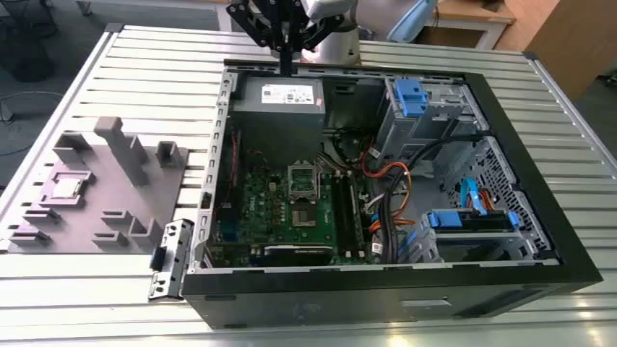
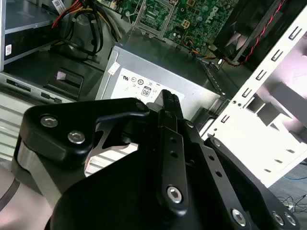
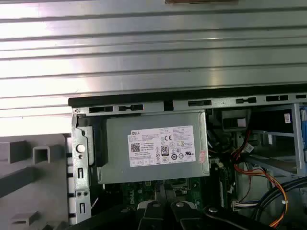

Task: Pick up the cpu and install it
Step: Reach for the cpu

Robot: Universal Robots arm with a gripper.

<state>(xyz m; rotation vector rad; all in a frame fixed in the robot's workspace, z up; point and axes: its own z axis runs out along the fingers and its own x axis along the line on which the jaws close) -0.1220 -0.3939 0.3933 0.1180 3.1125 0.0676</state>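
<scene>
Jaws are seen pressed together, empty, on the black gripper [image 1: 286,70], held pointing down over the metal computer case [image 1: 386,293]; the flat, silvery square cpu [image 1: 65,189] is seated in the grey moulded tray [image 1: 144,196], well apart.

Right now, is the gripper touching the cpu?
Apart. Exterior view: gripper over the case's far edge, cpu on the grey fixture tray, wide gap between.

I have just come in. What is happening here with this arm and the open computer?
The arm's black tool hangs shut and empty above the grey metal power supply box in the open black computer case. The small square silvery cpu lies untouched in the grey moulded tray on the exterior view's left, not yet picked up.
</scene>
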